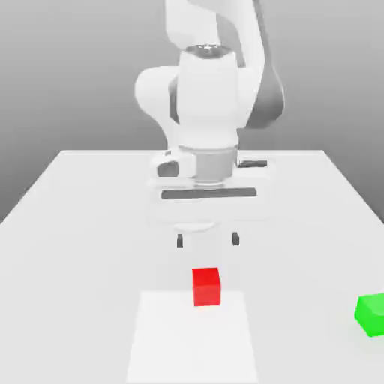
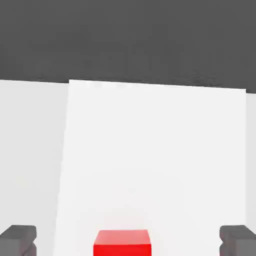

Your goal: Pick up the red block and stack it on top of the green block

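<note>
The red block (image 1: pixel 206 286) rests on a bright white patch of the table (image 1: pixel 192 337), near the middle front. Above and just behind it hangs my gripper (image 1: pixel 207 240), open, its two dark fingertips (image 1: pixel 179 241) spread wide and nothing between them. In the hand view the red block (image 2: pixel 122 243) lies centred between the two grey fingertips (image 2: pixel 18 239), with a wide gap on each side. The green block (image 1: pixel 371 313) sits on the table at the exterior view's far right, well apart from the red block.
The white arm (image 1: pixel 210 97) rises behind the gripper at the table's back middle. The grey-white table (image 1: pixel 67 225) stretches to both sides. The green block lies close to the table's edge on the exterior view's right.
</note>
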You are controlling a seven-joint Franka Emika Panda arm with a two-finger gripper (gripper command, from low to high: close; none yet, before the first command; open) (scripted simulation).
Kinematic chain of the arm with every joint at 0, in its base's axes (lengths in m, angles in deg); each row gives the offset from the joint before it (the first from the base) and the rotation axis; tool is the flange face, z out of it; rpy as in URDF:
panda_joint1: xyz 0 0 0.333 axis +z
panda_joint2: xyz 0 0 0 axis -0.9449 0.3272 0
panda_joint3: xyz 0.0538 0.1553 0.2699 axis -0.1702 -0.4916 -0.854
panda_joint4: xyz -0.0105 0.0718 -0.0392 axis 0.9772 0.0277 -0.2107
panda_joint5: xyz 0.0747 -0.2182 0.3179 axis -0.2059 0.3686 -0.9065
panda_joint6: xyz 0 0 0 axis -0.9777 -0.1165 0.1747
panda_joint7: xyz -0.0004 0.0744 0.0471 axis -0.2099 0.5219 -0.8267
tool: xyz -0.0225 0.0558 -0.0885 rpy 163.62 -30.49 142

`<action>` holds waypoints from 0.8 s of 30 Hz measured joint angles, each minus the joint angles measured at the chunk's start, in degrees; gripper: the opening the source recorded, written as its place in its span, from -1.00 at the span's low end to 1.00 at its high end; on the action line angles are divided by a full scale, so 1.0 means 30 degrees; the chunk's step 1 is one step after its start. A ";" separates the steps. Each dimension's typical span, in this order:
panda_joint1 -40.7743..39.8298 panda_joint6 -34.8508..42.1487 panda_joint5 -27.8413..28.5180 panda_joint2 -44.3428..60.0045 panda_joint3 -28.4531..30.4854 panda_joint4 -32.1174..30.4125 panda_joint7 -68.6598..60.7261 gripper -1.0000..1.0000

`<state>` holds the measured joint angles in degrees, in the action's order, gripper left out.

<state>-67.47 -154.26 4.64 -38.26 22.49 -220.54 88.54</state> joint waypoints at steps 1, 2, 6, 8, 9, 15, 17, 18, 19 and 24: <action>0.0093 -0.0802 0.0082 0.0997 0.0078 -0.0082 0.0052 0.00; 0.0110 -0.1505 0.0089 0.1842 0.0072 -0.0076 0.0051 0.00; 0.0254 -0.3995 0.0422 0.4752 0.0296 0.0217 0.0311 0.00; 0.0322 -0.4424 0.0455 0.5247 0.0369 0.0280 0.0341 -1.00; 0.0323 -0.4424 0.0463 0.5247 0.0368 0.0280 0.0348 -1.00; 0.0218 -0.4058 0.0507 0.4820 0.0281 0.0220 0.0379 -1.00; 0.0175 -0.3019 0.0332 0.3615 0.0186 0.0055 0.0245 -1.00; 0.0183 -0.2448 0.0262 0.2953 0.0159 -0.0037 0.0194 -1.00; 0.0322 -0.1866 0.0216 0.2278 0.0275 -0.0131 0.0163 -1.00; 0.0616 0.0781 0.0461 0.0014 -0.0193 0.0250 0.0989 -1.00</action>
<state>-65.62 -151.92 6.02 -38.21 21.91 -219.79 91.51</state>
